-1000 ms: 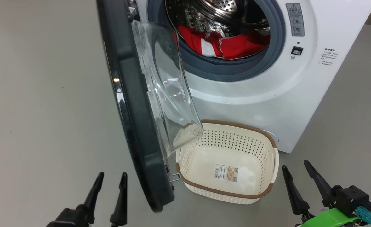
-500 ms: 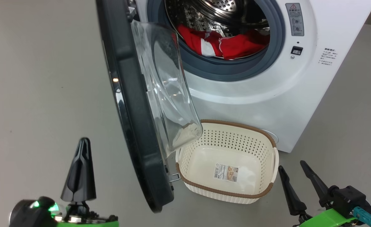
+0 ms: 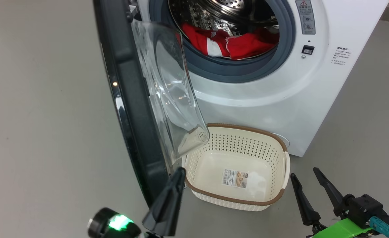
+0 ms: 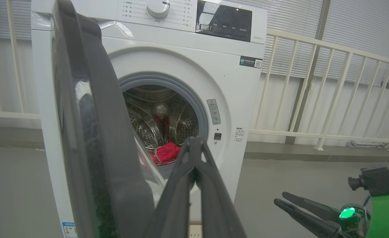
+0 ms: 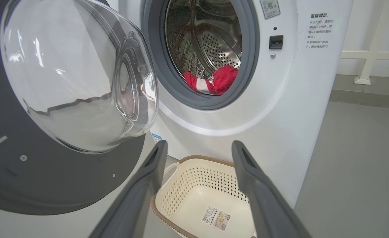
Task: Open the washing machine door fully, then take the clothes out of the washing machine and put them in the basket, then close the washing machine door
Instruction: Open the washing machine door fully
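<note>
One change: the left tool (image 3: 178, 174), now pressed together, has moved against the door (image 3: 128, 109) at lower centre, probably to push it wider; the right tool (image 3: 303, 173) stays spread.

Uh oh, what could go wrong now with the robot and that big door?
1. The shut left gripper is close by the door at its lower edge; a push there might slip off the glossy black surface.
2. The door stands only partly open, with its glass bowl over a corner of the basket, so it may crowd a reach for the clothes.
3. The basket is small; clothes could land on the floor instead.
</note>
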Controlling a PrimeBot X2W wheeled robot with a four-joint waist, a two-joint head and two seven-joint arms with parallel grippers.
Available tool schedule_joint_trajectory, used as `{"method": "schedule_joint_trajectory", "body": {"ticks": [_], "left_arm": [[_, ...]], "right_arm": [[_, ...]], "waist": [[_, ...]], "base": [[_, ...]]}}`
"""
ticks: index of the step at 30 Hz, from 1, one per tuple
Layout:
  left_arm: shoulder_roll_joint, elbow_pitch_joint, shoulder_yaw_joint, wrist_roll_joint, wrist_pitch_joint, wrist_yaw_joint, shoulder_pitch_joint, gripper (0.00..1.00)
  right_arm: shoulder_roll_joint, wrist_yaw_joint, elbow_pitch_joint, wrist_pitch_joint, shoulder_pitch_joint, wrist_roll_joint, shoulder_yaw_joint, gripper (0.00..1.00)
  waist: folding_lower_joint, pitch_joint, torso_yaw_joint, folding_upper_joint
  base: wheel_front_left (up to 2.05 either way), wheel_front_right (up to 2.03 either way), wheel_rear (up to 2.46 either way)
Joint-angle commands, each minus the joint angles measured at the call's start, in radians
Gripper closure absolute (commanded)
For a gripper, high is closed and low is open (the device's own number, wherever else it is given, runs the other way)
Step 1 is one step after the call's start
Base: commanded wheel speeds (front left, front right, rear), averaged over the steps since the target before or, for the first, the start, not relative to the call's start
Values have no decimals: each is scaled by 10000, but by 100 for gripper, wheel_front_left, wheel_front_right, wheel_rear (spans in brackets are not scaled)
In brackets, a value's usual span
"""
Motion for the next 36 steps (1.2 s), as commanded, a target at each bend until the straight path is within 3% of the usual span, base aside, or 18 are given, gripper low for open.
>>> {"method": "schedule_joint_trajectory", "body": {"ticks": [1,6,17,28,36], "left_arm": [[39,95,60,-193,-49,-91,-39,100],[39,986,-272,-593,-49,-129,-64,100],[39,2601,-17,-1222,-49,353,-296,100],[39,2683,849,-1293,-49,740,-163,100],[39,2794,2029,-1215,-49,816,23,100]], "right_arm": [[-160,63,-267,-91,-282,16,216,0],[-163,63,-256,-91,-329,32,221,0],[-174,63,-257,-91,-365,68,194,0],[-153,63,-303,-91,-305,57,154,0],[-144,63,-298,-91,-282,51,137,0]], "waist": [[0,29,-24,0],[0,89,-63,0],[0,138,-49,0],[0,87,157,0],[0,66,326,0]], "base": [[0,0,0],[0,0,0],[0,0,0],[0,0,0],[0,0,0]]}}
